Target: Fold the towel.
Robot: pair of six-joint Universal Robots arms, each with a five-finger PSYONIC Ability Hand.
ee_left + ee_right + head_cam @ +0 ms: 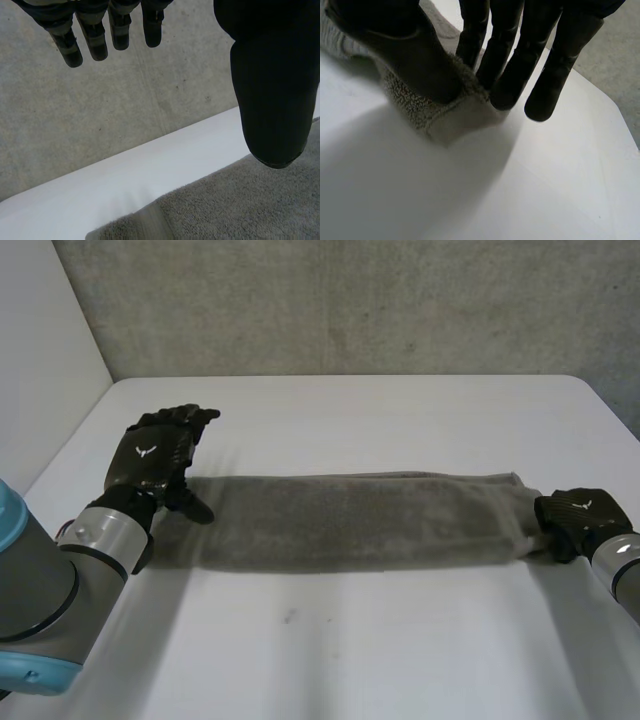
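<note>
A long grey terry towel (360, 525) is laid across the white surface (350, 640), from nine to three o'clock. Its three-o'clock end is pinched between thumb and fingers (505, 75) of the right hand (572, 512). The left hand (150, 455), at nine, is held with its fingers straight and empty.

We find bare desk (330, 640) on the robot's side of both robot hands. A second bare band runs beyond them up to the concrete wall (350, 300), which rises behind the desk's far edge. Between the left robot hand (150, 456) and the right robot hand (570, 512), the towel (360, 522) lies across the way as a low flat strip. A white side wall (40, 350) stands outward of the left robot hand.
</note>
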